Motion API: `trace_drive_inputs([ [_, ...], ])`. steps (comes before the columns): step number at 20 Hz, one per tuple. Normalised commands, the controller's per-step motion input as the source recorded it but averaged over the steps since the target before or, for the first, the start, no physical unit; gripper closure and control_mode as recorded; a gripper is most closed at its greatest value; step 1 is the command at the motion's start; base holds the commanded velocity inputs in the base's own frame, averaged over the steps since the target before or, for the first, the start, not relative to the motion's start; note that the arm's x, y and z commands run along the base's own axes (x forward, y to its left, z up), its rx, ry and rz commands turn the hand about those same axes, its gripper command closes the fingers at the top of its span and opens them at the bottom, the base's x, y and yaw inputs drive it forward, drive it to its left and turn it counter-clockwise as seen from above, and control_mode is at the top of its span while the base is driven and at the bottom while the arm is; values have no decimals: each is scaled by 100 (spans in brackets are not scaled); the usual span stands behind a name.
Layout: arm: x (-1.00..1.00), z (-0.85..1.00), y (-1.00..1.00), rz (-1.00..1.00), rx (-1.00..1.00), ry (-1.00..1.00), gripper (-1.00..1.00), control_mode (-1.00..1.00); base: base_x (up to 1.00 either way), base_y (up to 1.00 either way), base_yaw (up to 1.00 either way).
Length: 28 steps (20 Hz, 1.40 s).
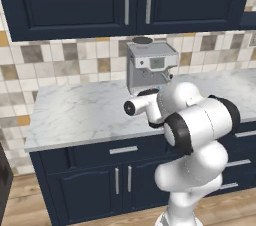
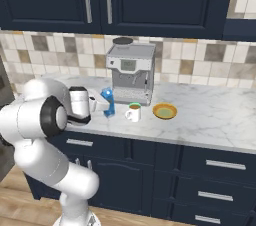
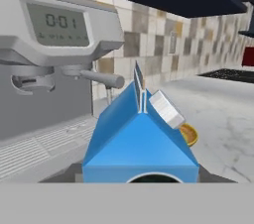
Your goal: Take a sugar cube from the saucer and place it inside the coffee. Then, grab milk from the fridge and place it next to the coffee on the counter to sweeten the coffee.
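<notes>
While my gripper (image 2: 102, 103) grasps the milk (image 2: 107, 102) near the counter's (image 2: 210, 125) front edge, the coffee (image 2: 133, 112) sits just beside.

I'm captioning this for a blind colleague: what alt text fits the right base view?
A white robot arm holds a blue milk carton just above a white marble counter, left of a green-rimmed coffee cup and a yellow saucer, in front of a grey espresso machine.
</notes>
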Motion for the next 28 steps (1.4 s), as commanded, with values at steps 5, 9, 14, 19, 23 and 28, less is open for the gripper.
trace_drive_inputs([
  [5,0,-60,-13,0,6,-19,100,-100,0,0,0],
  [9,-2,-47,-11,0,16,-22,100,-100,0,0,0],
  [14,0,-62,-1,0,19,-12,-100,-100,0,0,0],
  [19,-6,-44,-2,0,11,-22,-100,-100,0,0,0],
  [23,-7,-43,0,0,1,-21,-100,-100,0,0,0],
  [28,-9,-43,0,0,0,-16,-100,-100,0,0,0],
])
